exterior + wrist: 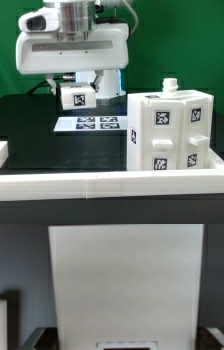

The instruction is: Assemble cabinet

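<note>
The cabinet [170,130], a large white box with several black-and-white tags and a small stub on top, stands at the exterior view's right. My gripper [78,90] is off to its left, above the table, shut on a white tagged panel [77,98]. In the wrist view the panel [120,280] fills the middle as a long flat white board. The gripper [122,337] clamps it, with dark fingers [38,336] showing on both sides. The panel is apart from the cabinet.
The marker board [95,124] lies flat on the black table below the gripper. A low white wall [100,186] runs along the front. A white piece [4,152] shows at the exterior view's left edge. A green backdrop stands behind.
</note>
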